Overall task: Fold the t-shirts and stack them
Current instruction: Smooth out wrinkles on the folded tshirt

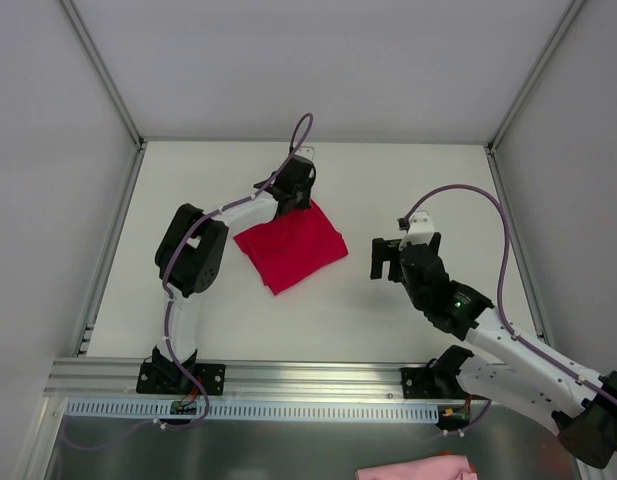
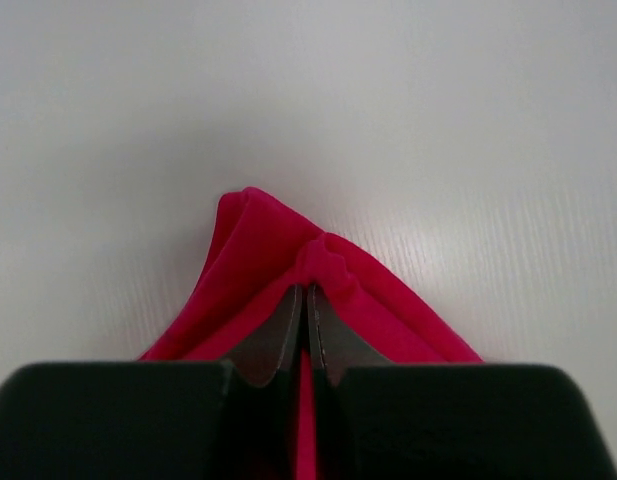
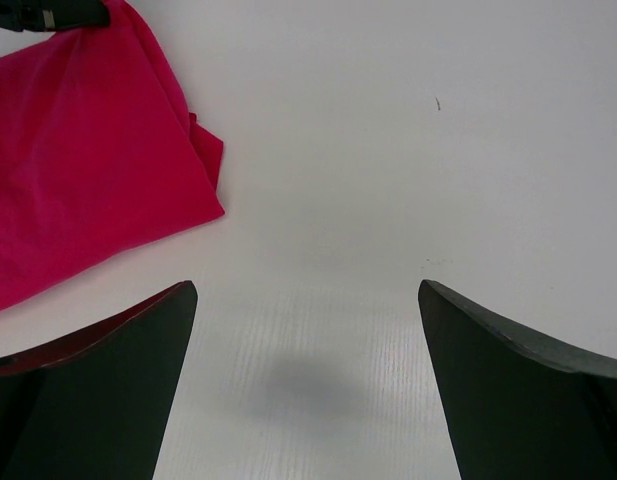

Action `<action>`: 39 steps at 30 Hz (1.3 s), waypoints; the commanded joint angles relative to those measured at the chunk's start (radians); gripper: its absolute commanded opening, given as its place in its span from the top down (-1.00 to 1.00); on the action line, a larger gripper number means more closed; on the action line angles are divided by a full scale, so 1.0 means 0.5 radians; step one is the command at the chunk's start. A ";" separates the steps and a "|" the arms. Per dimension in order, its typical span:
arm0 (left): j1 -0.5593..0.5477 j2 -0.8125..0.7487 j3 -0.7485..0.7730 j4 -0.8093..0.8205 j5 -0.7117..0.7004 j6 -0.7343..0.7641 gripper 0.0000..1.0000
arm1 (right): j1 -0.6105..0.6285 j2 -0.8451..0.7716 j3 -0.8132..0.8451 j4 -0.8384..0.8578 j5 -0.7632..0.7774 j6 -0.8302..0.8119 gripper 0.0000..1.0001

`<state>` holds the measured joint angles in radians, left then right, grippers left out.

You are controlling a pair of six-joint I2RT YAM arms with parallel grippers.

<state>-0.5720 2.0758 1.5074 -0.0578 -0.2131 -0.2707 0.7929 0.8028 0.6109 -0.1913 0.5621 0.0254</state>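
The folded crimson t-shirt (image 1: 291,247) lies left of the table's (image 1: 408,180) middle, toward its far edge. The left gripper (image 2: 306,300) is pinched tight on the shirt's far corner. The right gripper (image 3: 306,300) hovers beside it, jaws wide apart. The cloth looks light and limp, so I'd take it by a corner or hem.

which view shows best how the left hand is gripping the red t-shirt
The left wrist view: up close, the left hand is shut on a bunched fold of the red t-shirt. The top view shows the whole folded shirt, but the pinch is hidden under the hand. The right wrist view shows only part of the shirt.
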 commanded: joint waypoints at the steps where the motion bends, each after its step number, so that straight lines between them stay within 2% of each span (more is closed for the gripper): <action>1: 0.030 0.015 0.157 -0.022 -0.010 0.057 1.00 | 0.019 0.026 0.015 0.094 -0.004 -0.035 -0.99; 4: 0.030 0.009 0.203 -0.056 -0.031 0.057 1.00 | 0.022 0.057 0.024 0.097 -0.004 -0.035 -0.99; 10: 0.036 0.070 0.286 -0.157 -0.279 0.057 0.98 | 0.034 0.033 0.015 0.091 0.002 -0.035 -0.99; 11: 0.043 0.100 0.311 -0.173 -0.352 0.047 0.83 | 0.046 0.024 0.015 0.085 -0.001 -0.035 -0.99; 12: 0.046 0.119 0.329 -0.188 -0.387 0.026 0.11 | 0.055 0.017 0.015 0.082 -0.001 -0.087 -0.99; 13: 0.052 0.143 0.357 -0.243 -0.426 0.005 -0.31 | 0.065 0.002 0.021 0.079 -0.007 -0.091 -0.99; 14: 0.073 0.171 0.387 -0.280 -0.475 -0.014 -0.58 | 0.074 -0.004 0.018 0.076 -0.004 -0.097 -0.99; 16: 0.092 0.223 0.461 -0.347 -0.583 -0.051 -0.84 | 0.095 -0.010 0.021 0.076 -0.007 -0.112 -0.99; 18: 0.098 0.153 0.376 -0.287 -0.553 -0.017 -0.86 | 0.114 0.011 0.021 0.091 -0.011 -0.124 -0.99; 19: 0.098 0.095 0.299 -0.134 -0.510 -0.005 -0.86 | 0.114 0.026 0.030 0.094 -0.020 -0.137 -0.99; 21: 0.095 -0.101 0.036 0.008 -0.464 -0.023 -0.86 | 0.123 0.078 0.048 0.094 -0.023 -0.143 -1.00; 23: 0.098 -0.178 -0.063 0.021 -0.488 -0.045 -0.85 | 0.129 0.112 0.067 0.094 -0.017 -0.146 -0.99; 35: 0.095 -0.408 -0.204 -0.026 -0.795 -0.106 -0.82 | 0.194 0.140 0.070 0.128 -0.050 -0.189 -0.99; 39: 0.089 -0.648 -0.446 0.109 -0.666 -0.130 -0.78 | 0.197 0.161 0.076 0.140 -0.041 -0.192 -0.99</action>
<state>-0.5179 1.8736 1.3418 -0.0570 -0.5411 -0.3061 0.8845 0.8764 0.6113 -0.1654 0.5343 -0.0570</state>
